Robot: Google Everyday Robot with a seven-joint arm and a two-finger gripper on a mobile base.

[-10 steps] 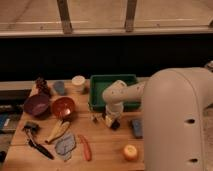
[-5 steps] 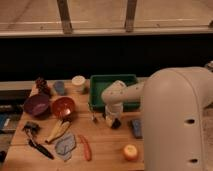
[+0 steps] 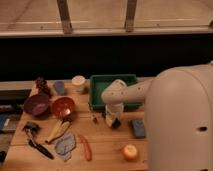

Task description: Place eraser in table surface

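Observation:
My gripper [image 3: 112, 120] hangs from the white arm just in front of the green tray [image 3: 113, 80], low over the wooden table surface [image 3: 105, 142]. A small dark block, the eraser [image 3: 115, 123], shows at the gripper's tip, at or just above the tabletop. I cannot tell whether it touches the wood. A tiny dark item [image 3: 95, 119] lies just left of the gripper.
A blue-grey block [image 3: 137, 128] lies right of the gripper and an orange fruit [image 3: 131, 152] in front. To the left are a red carrot-like piece [image 3: 86, 147], grey cloth [image 3: 65, 145], banana [image 3: 57, 131], black-handled brush [image 3: 37, 145], orange bowl [image 3: 63, 106], purple bowl [image 3: 36, 105] and white cup [image 3: 78, 82].
The gripper has stayed almost in place in front of the tray; nothing else on the table has moved.

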